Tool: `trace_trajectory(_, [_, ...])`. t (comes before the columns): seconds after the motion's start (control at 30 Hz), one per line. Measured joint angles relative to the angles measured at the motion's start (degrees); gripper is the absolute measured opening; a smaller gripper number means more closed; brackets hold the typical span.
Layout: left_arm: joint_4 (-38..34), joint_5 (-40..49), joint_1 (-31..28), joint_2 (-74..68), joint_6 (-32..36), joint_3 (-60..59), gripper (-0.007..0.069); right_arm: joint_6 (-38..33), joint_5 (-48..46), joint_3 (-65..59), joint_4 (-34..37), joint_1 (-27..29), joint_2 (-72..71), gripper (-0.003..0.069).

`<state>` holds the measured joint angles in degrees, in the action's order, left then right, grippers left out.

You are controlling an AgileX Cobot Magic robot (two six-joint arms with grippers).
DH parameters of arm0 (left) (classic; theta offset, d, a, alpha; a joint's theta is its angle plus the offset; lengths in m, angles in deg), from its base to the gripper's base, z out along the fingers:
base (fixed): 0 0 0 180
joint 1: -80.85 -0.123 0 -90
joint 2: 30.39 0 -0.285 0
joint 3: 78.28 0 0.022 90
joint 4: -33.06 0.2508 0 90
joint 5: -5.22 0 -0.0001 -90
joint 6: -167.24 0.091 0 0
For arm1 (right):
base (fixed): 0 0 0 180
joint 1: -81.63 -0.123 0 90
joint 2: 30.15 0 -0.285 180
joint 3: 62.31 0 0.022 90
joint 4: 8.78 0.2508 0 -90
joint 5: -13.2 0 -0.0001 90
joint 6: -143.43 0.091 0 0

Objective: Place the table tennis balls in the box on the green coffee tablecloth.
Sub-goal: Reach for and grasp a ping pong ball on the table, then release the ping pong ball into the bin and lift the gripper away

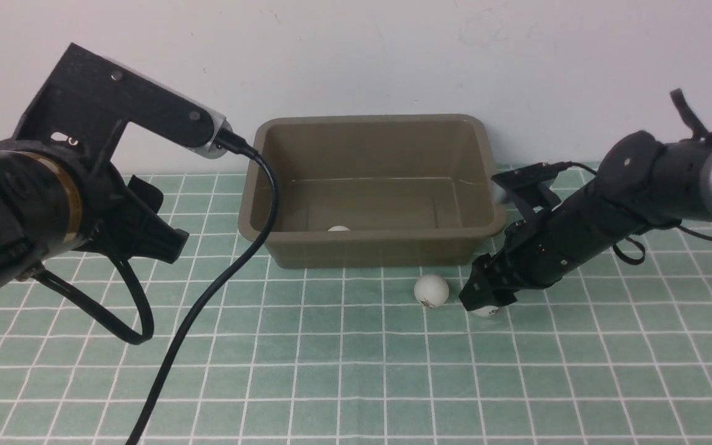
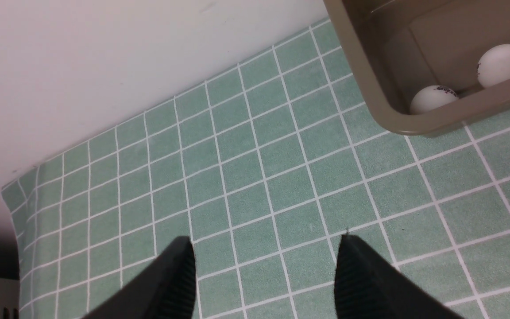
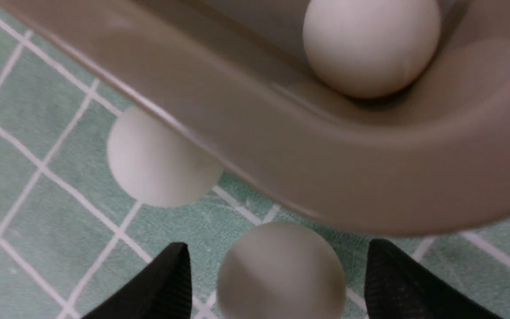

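**Right gripper** [image 3: 276, 243], lowered to the checked green cloth [image 1: 331, 371] just outside a front corner of the brown box [image 1: 486, 230]. Its two black fingers [image 3: 162, 288] stand apart, with a white ball [image 3: 281, 270] on the cloth between them. A narrow strip of cloth shows on each side of this ball, so the fingers bracket it without clamping it. The wrist picture is blurred, and the ball is not lifted.

**Second ball** [image 1: 431, 290], on the cloth just beside the right fingers, on the side toward the left arm. It lies apart from the bracketed ball and close to the box's front wall. From the wrist it appears partly tucked under the flared rim.

**Corner ball** [image 3: 370, 44], inside the box just past the rim ahead of the right fingertips. It rests against the rounded inner corner.

**Left gripper** [image 2: 264, 238], held above the cloth well to the side of the box. Its fingers [image 2: 179, 279] are spread wide, with only bare cloth between them and beyond the tips.

**Two further balls** [image 2: 434, 98], well ahead of the left fingertips and off to one side. They lie inside the box against its near wall, one in the corner and the other a little along from it.
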<state>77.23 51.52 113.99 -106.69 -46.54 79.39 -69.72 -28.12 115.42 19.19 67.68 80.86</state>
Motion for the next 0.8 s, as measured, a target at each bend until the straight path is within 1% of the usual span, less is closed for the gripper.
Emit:
trace_trajectory(0.07, [-0.1,0.0,0.0,0.0,0.0,0.0,0.0384,-2.0,0.8,2.1,3.4,0.0,-0.6,0.0361])
trace_trajectory(0.17, [-0.1,0.1,0.0,0.0,0.0,0.0,0.0384,-8.8,-0.3,6.5,10.5,0.0,1.2,0.0361])
trace_trajectory(0.27, [-0.1,0.1,0.0,0.0,0.0,0.0,0.0384,-14.2,-2.4,10.8,15.7,0.0,5.1,0.0361])
trace_trajectory(0.37, [-0.2,0.1,0.0,0.0,0.0,0.0,0.0384,-17.8,-4.3,15.1,17.9,0.0,9.6,0.0361])
trace_trajectory(0.47, [-0.3,0.1,0.0,0.0,0.0,0.0,0.0384,-19.6,-5.1,18.6,18.3,0.0,13.4,0.0363])
trace_trajectory(0.53, [-0.3,0.1,0.0,0.0,0.0,0.0,0.0384,-19.2,-4.7,19.1,18.3,0.0,14.3,0.0388])
trace_trajectory(0.57, [-0.3,0.1,0.0,0.0,0.0,0.0,0.0384,-18.9,-4.5,19.1,18.3,0.0,14.4,0.0449])
trace_trajectory(0.63, [-0.3,0.1,0.0,0.0,0.0,0.0,0.0384,-18.8,-4.2,19.3,18.0,0.0,14.2,0.0508])
trace_trajectory(0.67, [-0.3,0.1,0.0,0.0,0.0,0.0,0.0384,-18.5,-4.0,19.4,17.4,0.0,13.9,0.0524])
trace_trajectory(0.73, [-0.3,0.1,0.0,0.0,0.0,0.0,0.0384,-17.1,-3.7,19.4,14.9,0.0,12.0,0.0536])
trace_trajectory(0.8, [-0.3,0.1,0.0,0.0,0.0,0.0,0.0384,-14.9,-3.7,19.4,11.6,0.0,8.7,0.0530])
